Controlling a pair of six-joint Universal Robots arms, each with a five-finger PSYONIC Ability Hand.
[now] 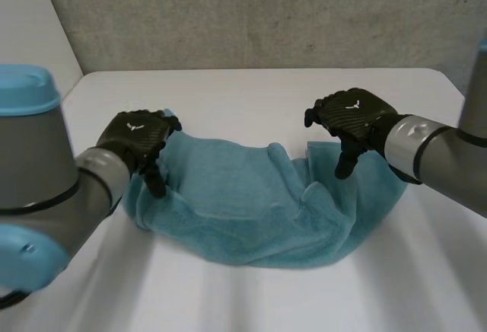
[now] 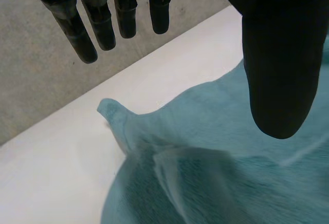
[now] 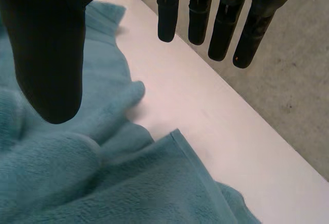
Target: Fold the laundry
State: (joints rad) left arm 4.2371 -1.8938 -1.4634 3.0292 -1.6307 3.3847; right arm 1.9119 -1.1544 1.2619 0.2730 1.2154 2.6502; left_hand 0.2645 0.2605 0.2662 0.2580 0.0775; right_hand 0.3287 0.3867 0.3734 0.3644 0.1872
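Looking out from our side, we meet the arms first: the left arm (image 1: 46, 195) and the right arm (image 1: 441, 153) reach in from either side. Between them a teal towel (image 1: 259, 210) lies rumpled on the white table (image 1: 243, 92). Its near edge bulges towards us in a rounded curve and its middle is creased into soft ridges.

A little further out we find the left hand (image 1: 141, 138), poised over the towel's left end. In its wrist view the fingers (image 2: 85, 39) hang straight and well apart from the thumb (image 2: 280, 70), with nothing held between them. A pointed corner (image 2: 110, 108) of the cloth sticks out onto the table near the fingertips.

The right hand (image 1: 354, 115) hovers over the towel's right end, slightly further back. Its straight fingers are also spread away from the thumb and grip nothing. They hang above bare table just past the cloth's far edge, while the thumb hangs above the cloth itself. We cannot tell whether either thumb tip touches the towel.

Beyond both hands the table runs bare to its far edge, where a grey wall (image 1: 266, 12) rises.
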